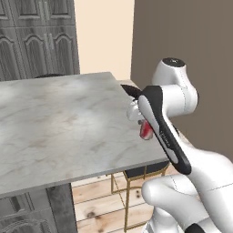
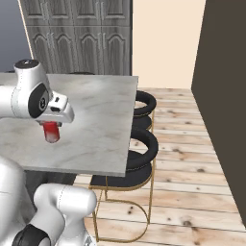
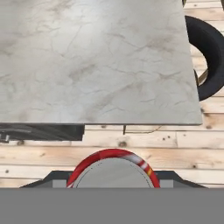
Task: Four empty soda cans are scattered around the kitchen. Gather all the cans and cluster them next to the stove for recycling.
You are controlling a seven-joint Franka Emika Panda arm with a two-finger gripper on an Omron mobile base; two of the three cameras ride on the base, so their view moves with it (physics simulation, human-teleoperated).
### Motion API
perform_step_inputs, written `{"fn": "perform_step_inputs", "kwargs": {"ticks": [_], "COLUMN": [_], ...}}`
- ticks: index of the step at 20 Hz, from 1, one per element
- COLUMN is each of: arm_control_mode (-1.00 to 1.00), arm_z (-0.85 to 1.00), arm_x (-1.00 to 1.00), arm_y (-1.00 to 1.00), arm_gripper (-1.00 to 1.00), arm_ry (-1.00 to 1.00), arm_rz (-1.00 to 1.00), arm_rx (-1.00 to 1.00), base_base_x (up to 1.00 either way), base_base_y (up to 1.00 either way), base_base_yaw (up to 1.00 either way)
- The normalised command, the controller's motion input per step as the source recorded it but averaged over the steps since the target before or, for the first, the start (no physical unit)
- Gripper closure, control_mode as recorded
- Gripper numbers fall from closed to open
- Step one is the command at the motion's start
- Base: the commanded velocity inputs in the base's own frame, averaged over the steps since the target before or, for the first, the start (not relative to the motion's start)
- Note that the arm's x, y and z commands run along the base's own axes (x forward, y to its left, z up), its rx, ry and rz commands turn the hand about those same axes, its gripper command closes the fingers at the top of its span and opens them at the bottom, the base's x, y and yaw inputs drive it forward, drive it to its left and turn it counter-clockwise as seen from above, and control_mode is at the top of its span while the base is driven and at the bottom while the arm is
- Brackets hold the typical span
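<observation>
Soda can (image 2: 51, 133), red with a silver top, hung clamped between the jaws of the gripper (image 2: 51, 129), lifted clear above the grey marble counter (image 2: 96, 125) near its outer edge. In the left base view the same can showed as a red patch tucked behind the dark forearm, just off the counter's corner. The hand view looked down past the can's silver lid and red rim at the marble slab, the plank floor (image 3: 131, 151) and the black ring seat of a stool (image 3: 210, 61) beside the counter. Judging from this, the step in hand was the carry: one can picked up and on its way. No cooktop lay within any of the three views, so the stove seemed to be elsewhere in the kitchen, and the next move would likely call for the base to drive or turn toward it while the grip held firm and the can stayed upright. Setting it down beside the stove would come after that, then fetching the other cans.
</observation>
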Motion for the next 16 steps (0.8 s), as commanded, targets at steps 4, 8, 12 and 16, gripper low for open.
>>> {"fn": "perform_step_inputs", "kwargs": {"ticks": [4,8,12,16], "arm_control_mode": [-1.00,-1.00,-1.00,1.00], "arm_z": [0.23,0.21,0.15,0.02], "arm_x": [-0.62,-0.61,-0.59,-0.16], "arm_y": [-0.06,-0.03,0.00,0.00], "arm_gripper": [1.00,1.00,1.00,1.00], "arm_ry": [0.00,0.00,0.01,0.00], "arm_rz": [0.00,0.00,0.00,0.00], "arm_rx": [0.04,0.04,0.04,0.01], "base_base_x": [0.00,0.00,0.00,-0.50], "base_base_y": [0.00,0.00,0.00,-0.02], "base_base_yaw": [0.00,0.00,0.00,0.00]}}
